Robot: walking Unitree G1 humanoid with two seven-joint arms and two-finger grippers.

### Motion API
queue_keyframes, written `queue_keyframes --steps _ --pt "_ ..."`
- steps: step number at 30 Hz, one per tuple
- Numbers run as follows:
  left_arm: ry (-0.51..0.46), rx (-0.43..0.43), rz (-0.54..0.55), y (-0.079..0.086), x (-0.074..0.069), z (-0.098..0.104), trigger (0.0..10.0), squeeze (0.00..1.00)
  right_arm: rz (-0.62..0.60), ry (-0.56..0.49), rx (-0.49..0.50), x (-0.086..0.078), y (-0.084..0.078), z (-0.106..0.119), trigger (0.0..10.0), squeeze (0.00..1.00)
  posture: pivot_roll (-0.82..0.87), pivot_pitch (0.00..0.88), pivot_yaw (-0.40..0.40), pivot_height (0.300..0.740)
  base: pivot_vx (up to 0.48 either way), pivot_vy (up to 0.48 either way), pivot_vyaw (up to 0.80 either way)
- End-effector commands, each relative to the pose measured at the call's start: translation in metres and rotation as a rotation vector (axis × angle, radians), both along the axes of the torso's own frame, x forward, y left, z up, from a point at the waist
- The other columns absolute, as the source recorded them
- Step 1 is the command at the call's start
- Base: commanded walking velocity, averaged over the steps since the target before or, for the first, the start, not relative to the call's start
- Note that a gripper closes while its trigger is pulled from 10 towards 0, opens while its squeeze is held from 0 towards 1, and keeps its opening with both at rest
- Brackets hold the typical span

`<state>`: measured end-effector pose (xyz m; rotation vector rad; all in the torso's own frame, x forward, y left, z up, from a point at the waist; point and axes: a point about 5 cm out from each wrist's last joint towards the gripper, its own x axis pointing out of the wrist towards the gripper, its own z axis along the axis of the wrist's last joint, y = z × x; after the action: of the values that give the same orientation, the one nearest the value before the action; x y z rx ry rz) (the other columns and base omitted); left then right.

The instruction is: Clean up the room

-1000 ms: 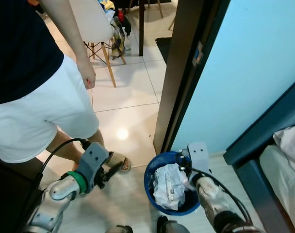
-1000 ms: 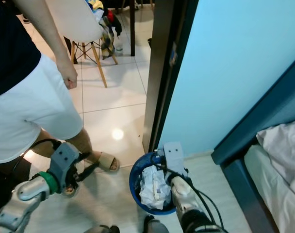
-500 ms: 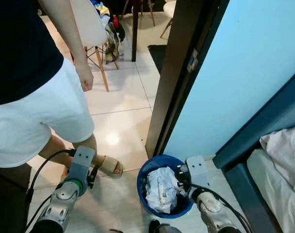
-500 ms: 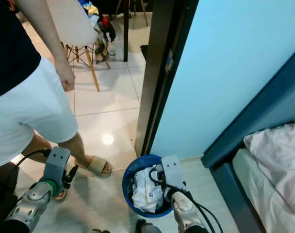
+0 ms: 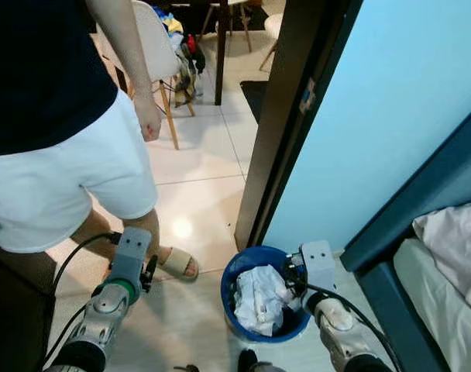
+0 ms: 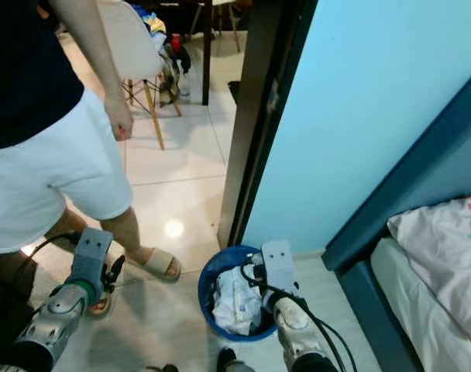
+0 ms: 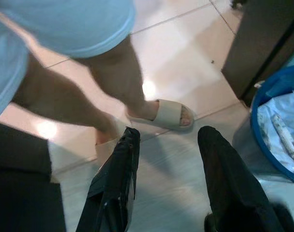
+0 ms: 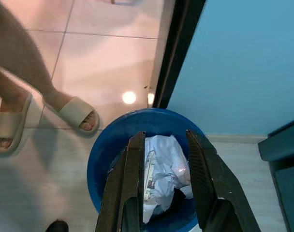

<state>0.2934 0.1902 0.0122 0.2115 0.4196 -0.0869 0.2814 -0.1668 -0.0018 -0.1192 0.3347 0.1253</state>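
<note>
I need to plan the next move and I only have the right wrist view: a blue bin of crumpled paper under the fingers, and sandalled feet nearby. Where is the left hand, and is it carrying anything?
Observer: The left hand hangs low over the floor tiles on the robot's left. Its fingers are open with nothing between them.
Operator: Whose feet are those?
Observer: They belong to a person in white shorts, who stands close on the robot's left, outside the doorway, with one arm hanging down.
Operator: What is on the other side of the bin?
Observer: A bed with a dark blue frame and white bedding stands to the robot's right of the blue bin.
</note>
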Motion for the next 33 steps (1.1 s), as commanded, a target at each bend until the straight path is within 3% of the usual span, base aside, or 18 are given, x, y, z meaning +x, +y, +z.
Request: queue_keyframes --steps 1,23,33 --pt "0.023 0.006 -0.007 -0.0011 -0.0054 -0.0065 10.0 0.0 -0.008 0.026 0.001 -0.0043 -0.0005 -0.0049 10.0 0.0 0.02 0.043 0.028 0.74 -0.42 0.0 0.0" --pt "0.01 0.012 -0.015 -0.0002 -0.0028 -0.0055 10.0 0.0 -0.015 0.035 0.005 -0.0034 0.0026 -0.0054 10.0 0.0 0.02 0.043 0.036 0.74 -0.42 0.0 0.0" --pt "0.041 0.005 -0.018 -0.0018 -0.0025 -0.0078 10.0 0.0 -0.041 0.051 0.02 -0.0029 0.001 -0.0063 10.0 0.0 0.03 0.042 0.037 0.74 0.0 0.0 -0.77"
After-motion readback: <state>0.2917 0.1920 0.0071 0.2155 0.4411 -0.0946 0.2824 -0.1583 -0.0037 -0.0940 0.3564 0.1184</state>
